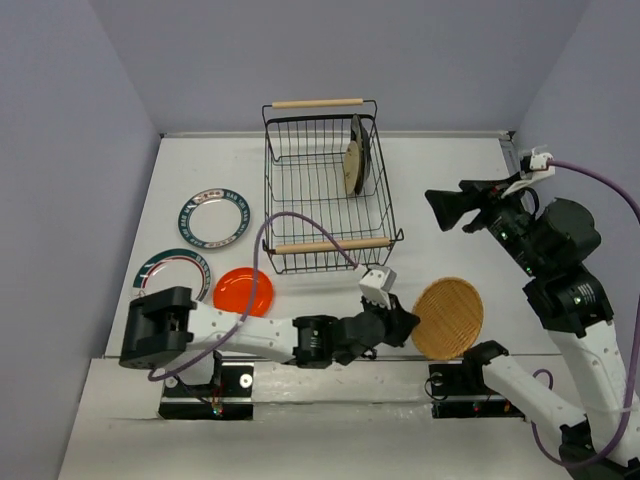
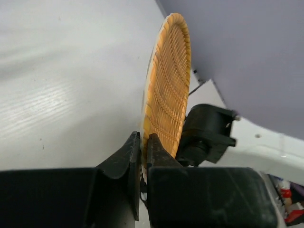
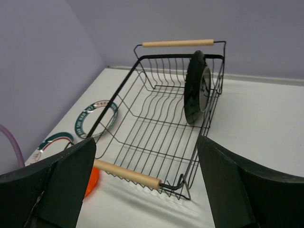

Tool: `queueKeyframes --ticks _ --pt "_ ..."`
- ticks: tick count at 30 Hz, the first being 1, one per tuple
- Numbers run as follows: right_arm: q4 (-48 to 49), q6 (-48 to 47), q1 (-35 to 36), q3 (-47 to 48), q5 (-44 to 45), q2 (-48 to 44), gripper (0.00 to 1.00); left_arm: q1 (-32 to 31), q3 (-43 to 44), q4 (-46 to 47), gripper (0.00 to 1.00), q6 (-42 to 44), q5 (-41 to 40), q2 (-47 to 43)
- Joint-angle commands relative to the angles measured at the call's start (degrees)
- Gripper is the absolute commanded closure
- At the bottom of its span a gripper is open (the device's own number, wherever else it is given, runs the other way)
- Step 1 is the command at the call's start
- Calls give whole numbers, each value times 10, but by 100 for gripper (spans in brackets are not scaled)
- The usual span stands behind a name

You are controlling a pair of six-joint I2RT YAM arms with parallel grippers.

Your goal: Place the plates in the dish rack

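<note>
The tan woven plate [image 1: 448, 318] sits at the near right of the worktop [image 1: 450, 190], close to the right arm's base, and is pinched by its left rim in the left jaws [image 1: 405, 325]. In the left wrist view those jaws [image 2: 144, 142] are closed thin on the edge, and the disc runs straight out from them. From above it shows almost its full round face, so it is closer to flat than upright; whether it is clear of the worktop I cannot tell. The plate extends to the right of the jaws, while the dish rack [image 1: 300, 190] lies behind and to the left, so the plate probably has to swing back across and be stood on edge. The rack's near wooden handle [image 1: 335, 245] crosses that path. The black-rimmed plate [image 1: 360, 150] and the beige plate [image 1: 351, 168] stand at the rack's right end, with open slots to their left. The right jaws [image 1: 445, 208] hang wide apart and empty beside the rack. The orange plate [image 1: 243, 290] and two teal-rimmed plates [image 1: 213, 220] lie far left.
</note>
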Motion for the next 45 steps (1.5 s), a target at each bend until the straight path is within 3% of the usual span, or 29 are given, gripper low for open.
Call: queueKeyframes --ticks 1,6,12,20,30,33,35,36,40,41,42,43,45 --pt "6 -28 -3 14 -133 -22 7 33 -27 41 94 81 -51 -140" --pt "7 -67 -3 32 -236 -28 5 120 -45 15 94 142 86 -254" --pt "21 -98 -3 11 -323 -10 4 207 -27 -119 94 199 198 -360" --pt "47 -101 -3 -16 -335 60 2 275 -31 -224 94 263 235 -475" --pt "131 -32 -3 -41 -531 141 3 296 -22 -220 94 300 297 -510" --pt "261 54 -3 -75 -608 146 18 301 -17 -214 94 306 319 -500" --pt "307 86 -3 -98 -623 143 24 303 -15 -208 94 310 324 -494" --pt "341 117 -3 -103 -631 144 32 306 -15 -207 94 310 322 -488" --pt "349 144 -3 -102 -658 160 47 324 -9 -195 94 319 328 -480" --pt "346 145 -3 -100 -660 168 59 329 -5 -194 94 320 332 -476" --pt "346 145 -3 -99 -660 168 59 333 -5 -194 94 324 333 -476" --pt "341 146 -3 -97 -656 175 76 342 -1 -195 94 326 338 -474" --pt "319 136 -3 -83 -636 183 93 351 8 -197 94 334 345 -470"
